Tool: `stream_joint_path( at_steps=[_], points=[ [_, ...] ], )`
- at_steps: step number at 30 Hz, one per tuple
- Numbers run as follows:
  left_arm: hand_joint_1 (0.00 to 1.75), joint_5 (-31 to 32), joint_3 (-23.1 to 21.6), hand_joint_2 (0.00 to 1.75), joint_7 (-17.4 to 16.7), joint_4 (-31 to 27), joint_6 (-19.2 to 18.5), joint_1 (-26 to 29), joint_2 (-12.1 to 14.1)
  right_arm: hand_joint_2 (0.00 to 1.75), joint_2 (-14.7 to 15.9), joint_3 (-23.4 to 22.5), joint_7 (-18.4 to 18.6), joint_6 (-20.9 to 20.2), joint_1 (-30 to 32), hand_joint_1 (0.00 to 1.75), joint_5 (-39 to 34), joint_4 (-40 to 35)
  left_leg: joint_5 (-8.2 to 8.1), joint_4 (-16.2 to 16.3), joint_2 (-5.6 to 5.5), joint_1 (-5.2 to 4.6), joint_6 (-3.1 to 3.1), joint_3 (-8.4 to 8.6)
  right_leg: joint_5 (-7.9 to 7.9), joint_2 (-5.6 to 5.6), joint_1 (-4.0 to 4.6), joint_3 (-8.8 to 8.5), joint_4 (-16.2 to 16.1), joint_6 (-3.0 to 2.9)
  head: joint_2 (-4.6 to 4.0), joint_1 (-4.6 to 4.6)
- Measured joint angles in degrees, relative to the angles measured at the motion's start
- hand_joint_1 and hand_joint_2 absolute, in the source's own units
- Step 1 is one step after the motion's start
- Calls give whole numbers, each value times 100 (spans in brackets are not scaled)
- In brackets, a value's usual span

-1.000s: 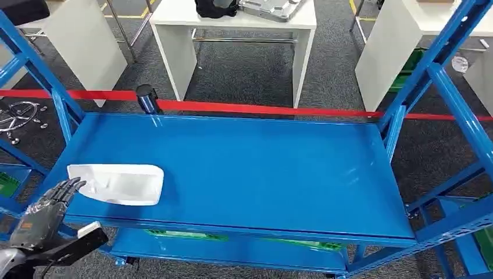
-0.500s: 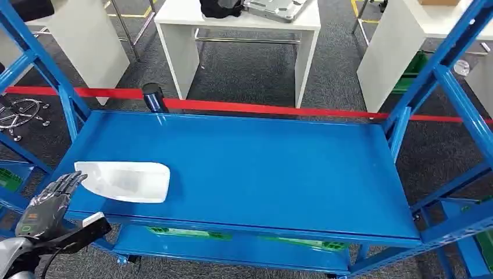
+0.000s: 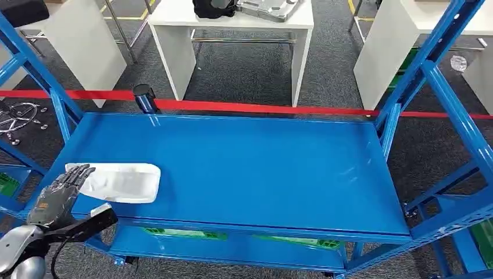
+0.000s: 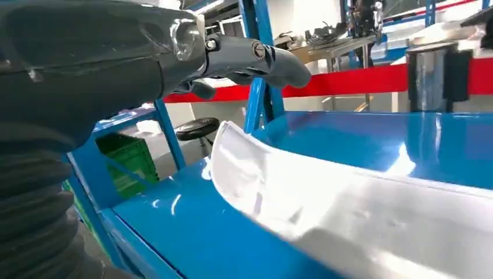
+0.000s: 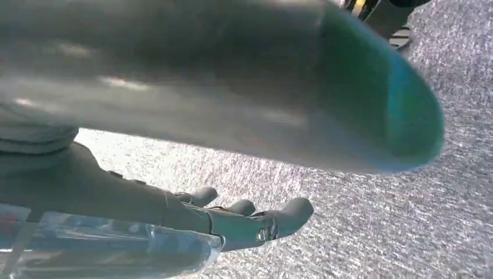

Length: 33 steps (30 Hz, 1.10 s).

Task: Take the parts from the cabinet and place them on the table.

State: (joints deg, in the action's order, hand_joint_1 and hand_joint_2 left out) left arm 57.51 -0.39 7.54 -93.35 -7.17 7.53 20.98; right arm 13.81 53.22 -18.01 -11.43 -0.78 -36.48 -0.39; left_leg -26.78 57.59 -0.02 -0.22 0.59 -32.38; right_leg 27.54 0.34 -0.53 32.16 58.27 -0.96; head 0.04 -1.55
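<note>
While our left hand [image 3: 60, 195] hovers with fingers spread and holding nothing, the glossy white moulded plastic part [image 3: 120, 182] lies just ahead of its fingertips on the blue metal shelf [image 3: 261, 168]; our right hand [image 5: 232, 218] hangs with fingers loosely apart, holding nothing.

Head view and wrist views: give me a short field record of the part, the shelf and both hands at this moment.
part: white part lying flat on the blue shelf, near its left front corner
left hand: left hand with fingers apart at the part's left end, holding nothing; contact unclear
right hand: right hand over grey carpet, fingers extended, nothing visibly held
backdrop: red barrier tape, white tables
</note>
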Motion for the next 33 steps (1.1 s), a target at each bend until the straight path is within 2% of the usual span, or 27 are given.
stream_joint_path(
  at_steps=[2,3,4,5,7,8,9,10,11,13,14,15,16,18,19,20,21,23,24,25,26,27,28,29,30,32,33],
  points=[
    [0,2,-28,175,13,70,-2,-69,0,0,-4,9,0,11,1,0,13,0,-1,8,-3,-36,12,-27,-19,-8,-51,17,-16,43,0,0],
    [0,7,-55,175,13,127,-7,-94,2,0,-15,24,0,11,-9,0,28,0,25,-32,-3,-43,45,-21,-33,-9,-44,3,-43,94,0,-7],
    [0,7,-77,175,15,157,-7,-123,2,0,-22,33,0,11,-16,0,35,-2,104,-163,8,32,89,79,-6,-12,-41,30,1,95,0,2],
    [0,7,-103,175,17,214,-9,-175,-7,0,-13,42,-2,11,-16,0,42,-2,127,-197,17,16,122,100,82,-14,-36,92,132,85,0,11],
    [0,2,-153,175,24,339,-33,-239,-7,0,0,65,-2,9,-29,0,50,0,138,-196,17,11,140,78,452,-13,-37,480,941,34,0,16],
    [0,0,-179,175,33,387,-57,-240,-6,0,7,81,-2,-2,-31,0,48,0,137,-195,20,6,141,67,621,-13,-38,718,1421,34,0,13],
    [0,0,-216,175,33,445,-59,-250,-6,0,11,87,-2,-9,-25,0,50,0,137,-190,20,5,141,59,690,-14,-41,875,1737,67,0,13],
    [0,0,-236,175,35,492,-63,-251,-6,0,13,92,-2,-9,-19,0,55,0,137,-186,19,7,140,62,641,-14,-51,872,1723,119,0,15],
    [0,0,-251,175,35,522,-63,-253,-6,0,17,96,-2,-9,-19,0,52,0,133,-178,18,12,135,64,501,-17,-62,739,1441,186,0,15],
    [0,0,-280,175,35,577,-63,-280,-6,0,39,98,-2,-9,-28,0,52,0,103,-119,11,32,90,60,80,-30,-98,201,365,316,0,18],
    [0,0,-293,175,35,595,-63,-294,-2,0,41,101,-2,-9,-30,0,52,-2,72,-62,11,22,44,39,30,-47,-108,51,1,279,0,20],
    [0,0,-304,175,35,612,-63,-314,9,0,42,105,-4,-9,-31,0,52,0,44,-11,4,-21,9,7,-1,-25,-82,41,-16,211,0,18],
    [0,-4,-323,175,37,629,-70,-327,20,0,44,105,-11,-11,-32,0,52,0,51,-11,2,-16,-11,-10,-3,-22,-73,44,21,150,0,11],
    [0,-7,-358,175,42,675,-79,-357,24,0,50,109,-18,-15,-26,0,52,0,67,-20,2,-1,-38,-7,-17,-21,-58,58,26,96,0,13],
    [0,-9,-369,175,42,695,-87,-370,41,0,41,111,-17,-17,-28,0,50,0,42,5,0,11,-62,-13,-31,-19,-112,48,12,72,0,15],
    [0,-9,-395,175,44,717,-103,-387,46,0,44,111,-18,-22,-28,0,46,0,-53,108,1,27,-104,-82,-33,-17,-112,41,10,40,0,7],
    [0,-9,-406,175,50,750,-107,-431,53,0,42,111,-18,-22,-26,0,31,0,-252,415,0,42,-142,-215,-42,-18,-109,44,10,13,0,-11],
    [0,-7,-450,175,55,839,-116,-477,50,0,35,112,-17,-22,-26,0,16,0,-687,1394,0,69,-194,-671,-41,-18,-97,61,12,11,0,-9],
    [0,-4,-474,175,61,881,-120,-477,50,0,33,111,-17,-20,-18,0,13,0,-787,1750,0,81,-205,-840,-40,-18,-90,62,12,10,0,-6],
    [0,0,-500,175,63,913,-120,-480,48,0,33,114,-15,-22,-10,0,13,0,-759,1853,0,88,-206,-897,-40,-16,-89,58,13,10,0,-7],
    [0,0,-531,175,66,938,-120,-495,46,0,31,114,-15,-22,-4,0,13,0,-587,1648,0,89,-194,-809,-40,-12,-88,51,13,11,0,-4],
    [164,0,-553,175,68,959,-120,-526,50,0,29,112,-17,-28,-4,0,13,0,-331,1196,0,88,-177,-592,-39,-8,-86,43,13,12,0,-7],
    [175,0,-570,175,81,970,-120,-570,57,0,28,111,-17,-39,-6,0,9,0,-61,621,-1,86,-146,-305,-39,-3,-84,31,12,13,0,-7],
    [175,-9,-590,175,107,977,-127,-619,74,0,24,111,-24,-55,-7,0,0,0,91,136,-8,79,-106,-62,-40,-3,-83,28,10,16,0,-4],
    [175,-46,-612,175,150,990,-172,-674,92,0,15,111,-28,-63,-9,0,-2,0,-25,15,-9,39,-91,-4,-45,-4,-55,53,11,30,0,0],
    [175,-116,-654,175,245,1034,-216,-722,140,0,13,111,-37,-70,-7,0,-18,0,-4,13,-7,4,-55,-38,-60,-5,-69,81,9,74,0,-4],
    [175,-127,-671,175,262,1067,-223,-741,158,0,9,111,-37,-70,-1,0,-24,0,-1,14,-7,-11,-26,-43,-77,-5,-83,74,-20,120,0,-2]
  ],
)
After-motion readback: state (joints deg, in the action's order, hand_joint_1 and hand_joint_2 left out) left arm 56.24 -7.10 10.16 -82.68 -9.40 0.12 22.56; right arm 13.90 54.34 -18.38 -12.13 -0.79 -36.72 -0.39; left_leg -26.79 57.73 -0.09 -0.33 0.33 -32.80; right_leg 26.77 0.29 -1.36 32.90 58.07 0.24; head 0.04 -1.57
